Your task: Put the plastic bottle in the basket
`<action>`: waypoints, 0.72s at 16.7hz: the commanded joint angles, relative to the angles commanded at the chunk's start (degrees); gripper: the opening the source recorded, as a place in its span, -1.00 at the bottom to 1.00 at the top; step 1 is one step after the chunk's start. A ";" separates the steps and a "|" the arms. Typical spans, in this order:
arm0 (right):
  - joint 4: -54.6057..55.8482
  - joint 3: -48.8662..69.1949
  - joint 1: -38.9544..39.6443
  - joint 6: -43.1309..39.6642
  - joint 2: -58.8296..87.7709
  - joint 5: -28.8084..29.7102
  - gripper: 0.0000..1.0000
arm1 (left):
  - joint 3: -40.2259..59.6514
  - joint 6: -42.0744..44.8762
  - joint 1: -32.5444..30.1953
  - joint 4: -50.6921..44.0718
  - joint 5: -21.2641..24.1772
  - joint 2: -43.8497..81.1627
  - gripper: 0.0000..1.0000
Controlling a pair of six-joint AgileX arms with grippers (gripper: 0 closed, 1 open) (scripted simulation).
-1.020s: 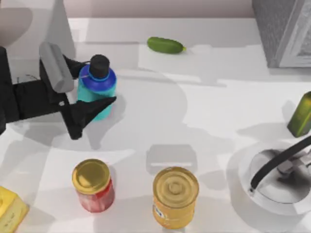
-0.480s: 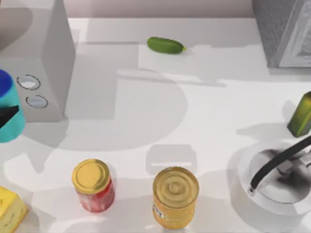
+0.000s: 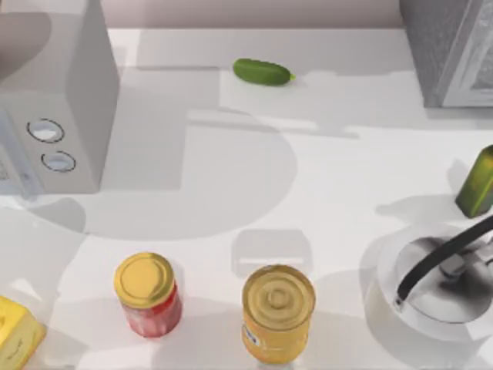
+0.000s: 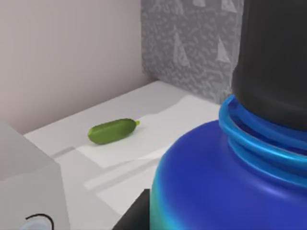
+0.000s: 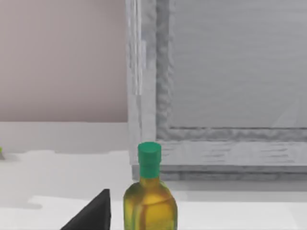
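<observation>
The plastic bottle (image 4: 216, 187) looms close in the left wrist view, with its dark blue shoulder, blue neck rings and black cap (image 4: 273, 62). My left gripper (image 4: 218, 213) is shut on it, and one black finger (image 4: 136, 215) shows against its side. The bottle is held above the table, which lies well below it. A grey appliance with two round knobs stands on the table at the far left. The white basket (image 3: 385, 270) with a black handle (image 3: 439, 258) stands at the table's right front. A dark part of my right gripper (image 5: 93, 215) shows near the olive-green bottle.
A red jar with a gold lid (image 3: 148, 294) and a yellow can (image 3: 277, 312) stand at the front. A yellow box (image 3: 15, 335) sits front left, a cucumber (image 3: 263, 72) at the back, an olive-green bottle (image 3: 477, 183) behind the basket, and a grey cabinet (image 3: 451, 46) back right.
My left gripper lifted the plastic bottle off the table and carried it left, out of the top view. The spot where it stood is now bare table.
</observation>
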 joint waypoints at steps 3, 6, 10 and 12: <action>0.00 0.00 0.00 0.00 0.00 0.00 1.00 | -0.01 0.04 0.13 -0.16 0.04 -0.09 -1.00; 0.00 0.00 0.00 0.00 0.00 0.00 1.00 | 0.14 0.07 -0.12 -0.01 -0.07 0.15 -1.00; 0.00 0.00 0.00 0.00 0.00 0.00 1.00 | 5.81 -0.83 -0.19 -1.18 0.58 4.62 -1.00; 0.00 0.00 0.00 0.00 0.00 0.00 1.00 | 11.72 -2.01 0.00 -2.40 0.84 9.24 -1.00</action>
